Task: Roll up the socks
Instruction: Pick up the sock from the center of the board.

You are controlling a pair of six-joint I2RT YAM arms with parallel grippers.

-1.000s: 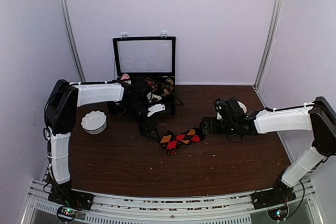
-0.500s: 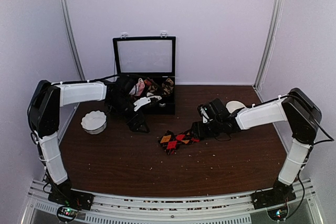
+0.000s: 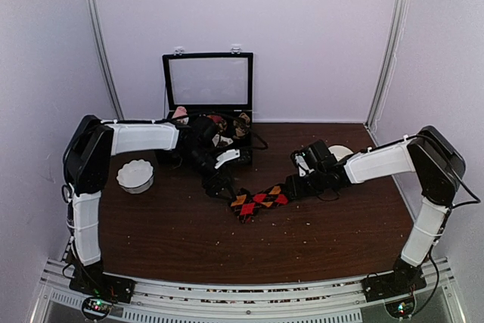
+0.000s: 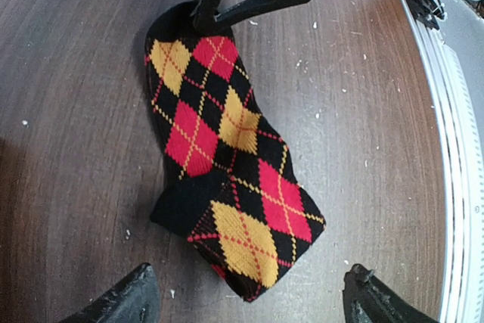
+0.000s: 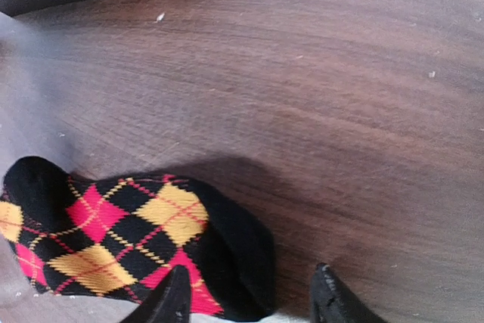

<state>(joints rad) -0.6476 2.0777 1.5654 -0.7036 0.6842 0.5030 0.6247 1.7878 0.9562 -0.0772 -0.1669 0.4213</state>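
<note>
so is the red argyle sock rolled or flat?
Flat, not rolled. In the left wrist view the sock lies stretched full length on the table, diamonds showing end to end, no coil at either end.

The dark brown wooden bench (image 3: 189, 240) is being lit softly from above. A faint shadow is being cast beside the black, red and orange argyle knit sock (image 5: 128, 240); the right wrist view's left edge is being blurred.

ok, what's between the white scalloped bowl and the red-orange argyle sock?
Top view: from the white scalloped bowl, bare dark wooden table, then the left gripper at the end of the black red-orange argyle sock. Nothing else.
</note>
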